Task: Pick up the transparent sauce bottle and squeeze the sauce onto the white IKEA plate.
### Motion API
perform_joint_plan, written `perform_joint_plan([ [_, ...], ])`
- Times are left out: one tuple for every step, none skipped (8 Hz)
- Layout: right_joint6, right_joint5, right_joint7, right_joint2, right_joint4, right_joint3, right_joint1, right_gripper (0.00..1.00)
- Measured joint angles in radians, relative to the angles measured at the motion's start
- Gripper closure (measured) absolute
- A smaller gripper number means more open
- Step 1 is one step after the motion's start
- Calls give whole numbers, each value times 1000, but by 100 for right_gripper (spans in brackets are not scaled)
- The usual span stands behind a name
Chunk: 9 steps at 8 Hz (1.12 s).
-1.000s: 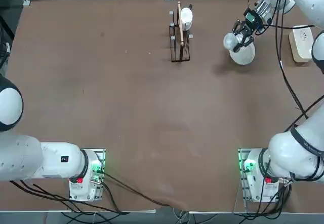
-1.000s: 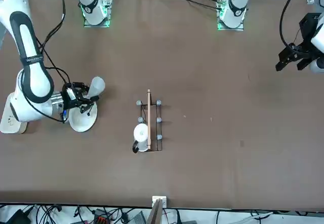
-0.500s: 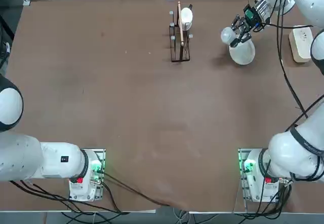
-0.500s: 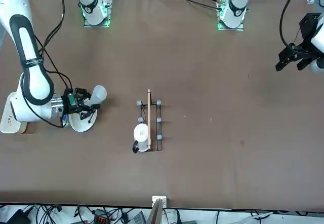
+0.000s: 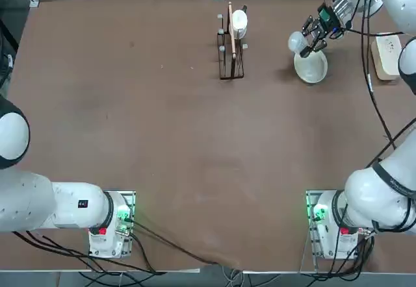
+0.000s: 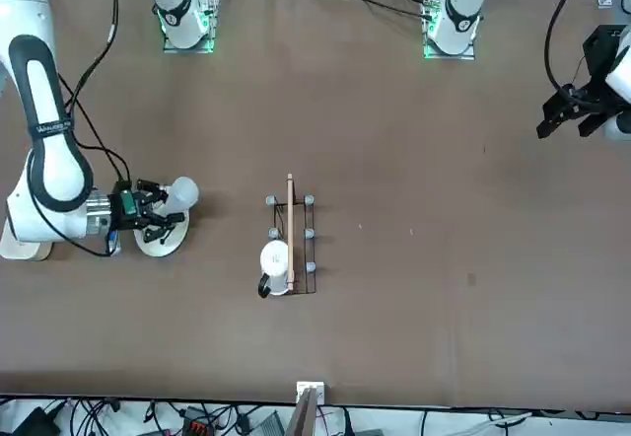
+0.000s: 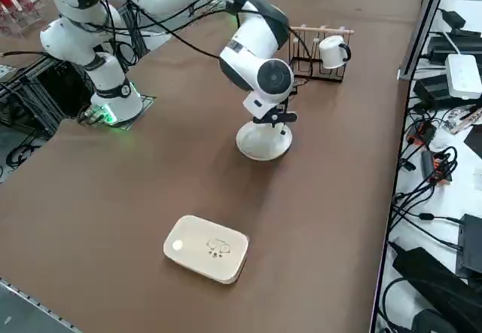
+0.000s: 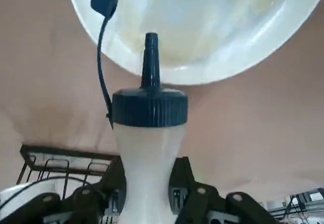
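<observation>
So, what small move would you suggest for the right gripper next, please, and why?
Perhaps squeeze gently: the right gripper holds the sauce bottle, its cap hangs off the nozzle, and the nozzle points towards the plate.

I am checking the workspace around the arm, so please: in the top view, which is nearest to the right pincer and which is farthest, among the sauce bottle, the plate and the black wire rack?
1. Sauce bottle: held in the right pincer.
2. Plate: close by, toward the arm bases.
3. Black wire rack: well to the robot's left.
</observation>
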Motion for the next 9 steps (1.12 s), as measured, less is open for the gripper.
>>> perform_joint_plan([
  [1, -22, 0, 13, 14, -1, -6, 56],
  [1, -48, 0, 19, 24, -1, -15, 56],
  [-2, -88, 5, 19, 31, -1, -19, 56],
  [-3, -140, 47, 13, 37, 2, -14, 56],
  [-3, -202, 116, 5, 42, 8, 4, 56],
  [-2, -254, 183, -1, 44, 14, 36, 56],
  [4, -300, 249, -7, 44, 15, 78, 56],
  [10, -367, 316, -12, 46, 17, 117, 56],
  [11, -469, 392, -17, 48, 17, 156, 56],
])
